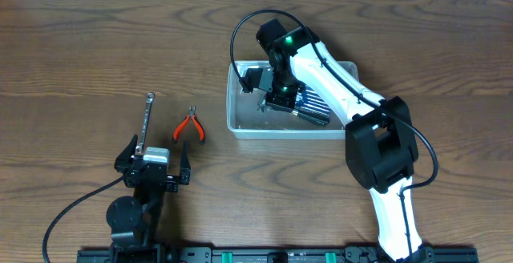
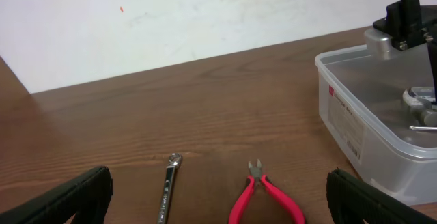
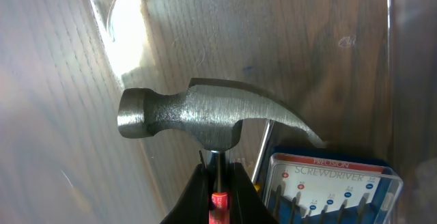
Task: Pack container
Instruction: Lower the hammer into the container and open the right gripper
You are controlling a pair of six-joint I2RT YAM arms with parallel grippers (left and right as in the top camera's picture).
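Container [image 1: 248,120]: one. Hammer [image 3: 198,118]: one. Screwdriver set [image 3: 331,186]: one. Wrench [image 1: 147,121]: one. Pliers [image 1: 190,127]: one pair. Arms: two, left arm [image 1: 132,211], right arm [image 1: 337,82].

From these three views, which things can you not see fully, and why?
1. Hammer handle: right wrist view, hidden between the right hand's fingers and cut by the lower edge.
2. Screwdriver set: same view, lower part cut off; overhead, partly under the right arm.
3. Wrench and pliers: left wrist view, handle ends cut by the lower edge.
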